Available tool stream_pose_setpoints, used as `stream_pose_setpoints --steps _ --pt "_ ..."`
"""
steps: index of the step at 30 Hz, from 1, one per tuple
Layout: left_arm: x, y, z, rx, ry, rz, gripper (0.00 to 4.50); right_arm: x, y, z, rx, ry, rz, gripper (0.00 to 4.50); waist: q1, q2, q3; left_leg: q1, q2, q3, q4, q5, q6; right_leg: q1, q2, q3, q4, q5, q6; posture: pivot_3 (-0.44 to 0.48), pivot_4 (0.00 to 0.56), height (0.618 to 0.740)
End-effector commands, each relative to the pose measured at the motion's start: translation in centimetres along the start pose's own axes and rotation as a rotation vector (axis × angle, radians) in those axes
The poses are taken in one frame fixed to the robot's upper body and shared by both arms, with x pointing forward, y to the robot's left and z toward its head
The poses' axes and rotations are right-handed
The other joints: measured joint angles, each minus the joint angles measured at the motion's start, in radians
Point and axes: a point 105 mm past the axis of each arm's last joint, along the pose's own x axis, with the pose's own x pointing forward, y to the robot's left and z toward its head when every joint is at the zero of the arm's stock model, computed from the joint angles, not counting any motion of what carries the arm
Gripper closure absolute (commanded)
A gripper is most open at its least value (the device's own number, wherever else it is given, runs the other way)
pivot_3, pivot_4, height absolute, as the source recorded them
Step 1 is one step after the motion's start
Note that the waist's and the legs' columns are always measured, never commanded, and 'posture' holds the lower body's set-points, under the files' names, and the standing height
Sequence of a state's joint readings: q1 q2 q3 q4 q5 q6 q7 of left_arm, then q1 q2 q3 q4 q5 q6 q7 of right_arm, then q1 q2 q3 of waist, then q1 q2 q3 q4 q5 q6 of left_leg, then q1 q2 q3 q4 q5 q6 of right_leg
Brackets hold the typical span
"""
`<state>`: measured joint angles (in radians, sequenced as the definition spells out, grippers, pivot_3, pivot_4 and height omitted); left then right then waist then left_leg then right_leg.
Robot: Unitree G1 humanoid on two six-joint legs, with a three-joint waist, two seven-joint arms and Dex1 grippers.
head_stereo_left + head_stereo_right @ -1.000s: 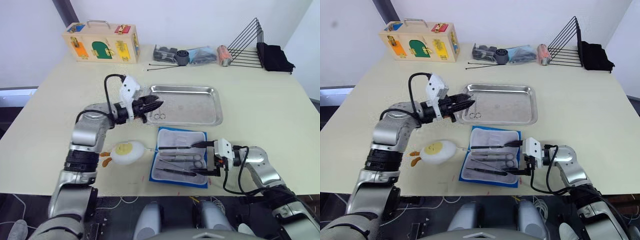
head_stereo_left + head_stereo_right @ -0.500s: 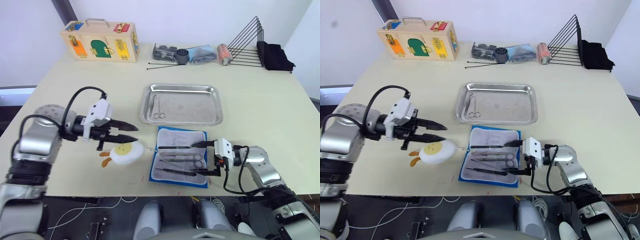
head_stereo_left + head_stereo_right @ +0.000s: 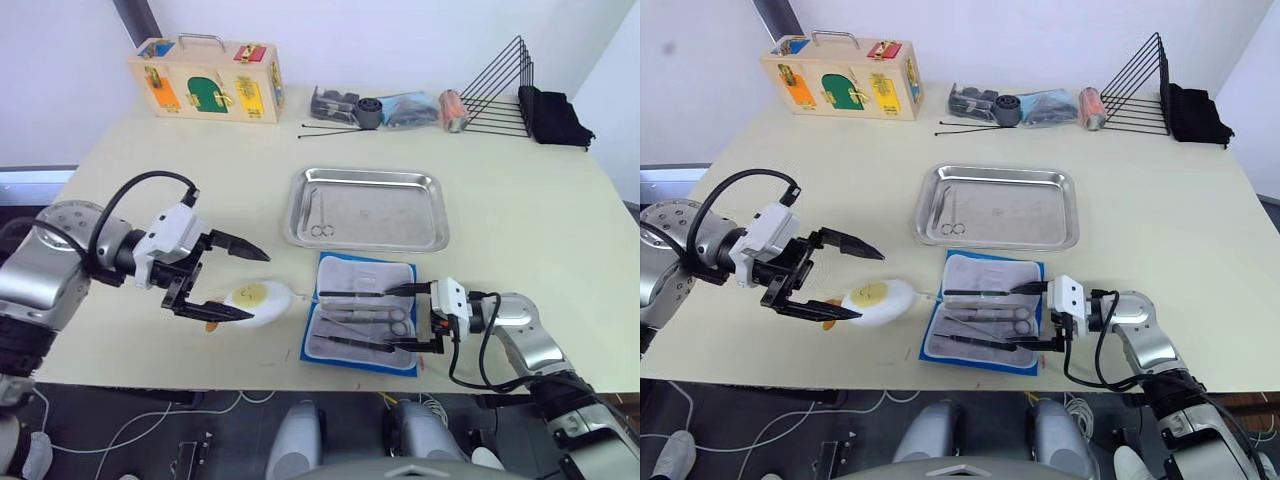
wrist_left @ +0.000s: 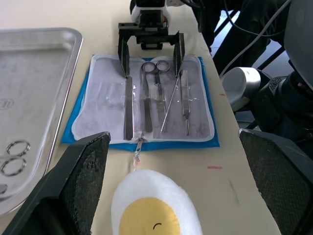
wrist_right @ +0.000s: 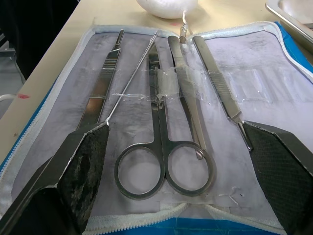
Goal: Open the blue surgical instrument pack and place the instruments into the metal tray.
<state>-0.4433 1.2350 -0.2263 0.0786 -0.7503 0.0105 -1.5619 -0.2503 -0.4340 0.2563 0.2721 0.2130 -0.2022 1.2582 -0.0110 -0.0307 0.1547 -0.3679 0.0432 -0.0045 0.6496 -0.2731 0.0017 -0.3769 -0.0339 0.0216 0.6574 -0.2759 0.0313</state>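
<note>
Pale cream surface (image 3: 520, 220) carries the shiny steel tray (image 3: 437, 232), one pair of scissors (image 3: 316, 215) inside. Just nearer, the blue fabric pouch (image 3: 361, 313) lies open with silvery instruments (image 5: 164, 132). Right tool (image 3: 412, 318) spreads wide over them; left tool (image 3: 236, 279) gapes above a white egg-shaped toy (image 3: 252, 303).

The blue pack (image 4: 142, 98) lies open on the pale surface (image 4: 234, 186), five instruments (image 4: 156, 100) lined up on its grey-white lining. The right gripper (image 4: 149, 39) straddles its right edge, fingers (image 4: 122, 49) spread. A metal tray (image 4: 34, 88) with scissors (image 4: 11, 156) sits beside; an egg-shaped toy (image 4: 154, 208) lies near.
</note>
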Motion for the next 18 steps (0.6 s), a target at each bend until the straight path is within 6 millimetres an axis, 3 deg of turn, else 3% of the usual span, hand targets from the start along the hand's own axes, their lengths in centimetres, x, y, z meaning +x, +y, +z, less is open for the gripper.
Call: stream_pose_setpoints --steps 1,18 --pt "-0.3 -0.4 0.8 0.052 -0.011 -0.049 0.03 -0.8 2.0 -3.9 0.133 0.122 0.016 0.00 0.000 0.000 0.000 0.000 0.000 0.001 0.000 0.000 0.000 0.000 0.000 0.000 0.000 0.000 0.000 0.000 0.150 0.740" --pt "0.9 -0.3 0.5 0.071 -0.050 -0.077 0.03 -1.9 1.9 -3.8 0.127 0.139 0.001 0.00 0.016 0.001 0.001 -0.002 -0.001 0.004 0.001 0.000 0.000 -0.001 0.000 0.000 0.000 0.001 0.003 0.000 0.150 0.740"
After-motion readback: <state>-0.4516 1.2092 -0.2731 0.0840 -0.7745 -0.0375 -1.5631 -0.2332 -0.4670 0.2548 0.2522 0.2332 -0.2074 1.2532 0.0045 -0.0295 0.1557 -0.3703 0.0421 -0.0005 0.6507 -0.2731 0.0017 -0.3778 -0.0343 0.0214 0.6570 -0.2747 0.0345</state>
